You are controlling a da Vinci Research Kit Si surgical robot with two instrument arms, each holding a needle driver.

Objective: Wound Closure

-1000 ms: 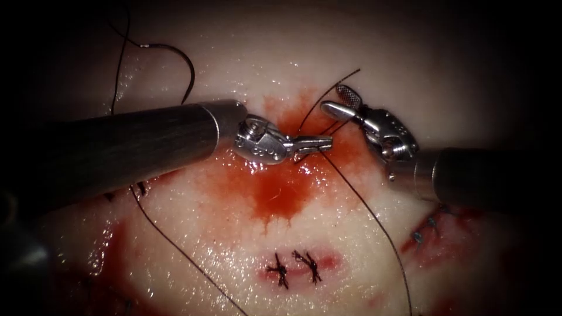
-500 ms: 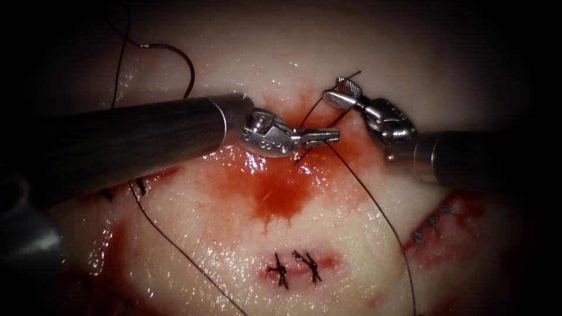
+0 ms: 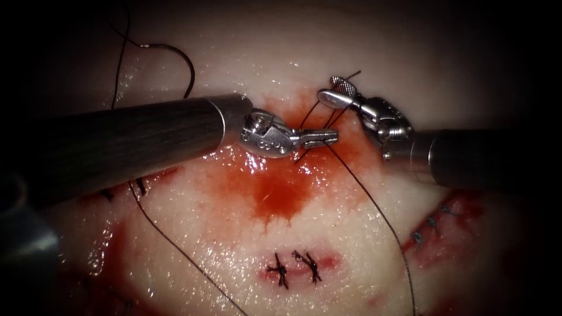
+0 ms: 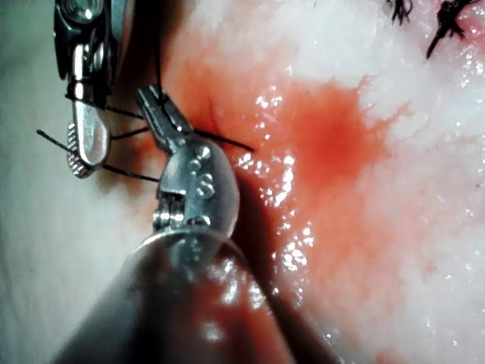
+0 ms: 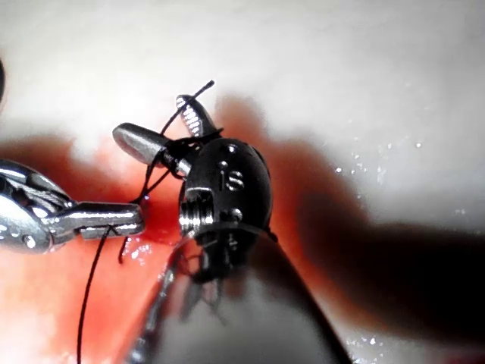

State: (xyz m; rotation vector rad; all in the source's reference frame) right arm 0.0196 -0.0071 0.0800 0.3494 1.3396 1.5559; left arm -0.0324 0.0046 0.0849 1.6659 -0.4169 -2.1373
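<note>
- This is a surgical training lab, a bench practice set-up and not an operating room.
- The work piece is a pale slab of tissue (image 3: 328, 52), spread under both pincers and lit from close by.
- Two thin robotic shafts reach in; the left pincer (image 3: 331, 137) and the right pincer (image 3: 329, 90) meet over a patch of red fluid (image 3: 275, 193).
- Below the left pincer sit finished stitches (image 3: 295, 269), and more stitches (image 3: 430, 225) lie below the right pincer.
- Loose black thread (image 3: 374, 210) trails across the tissue, and a curved needle (image 3: 178, 61) lies above the left shaft.
</note>
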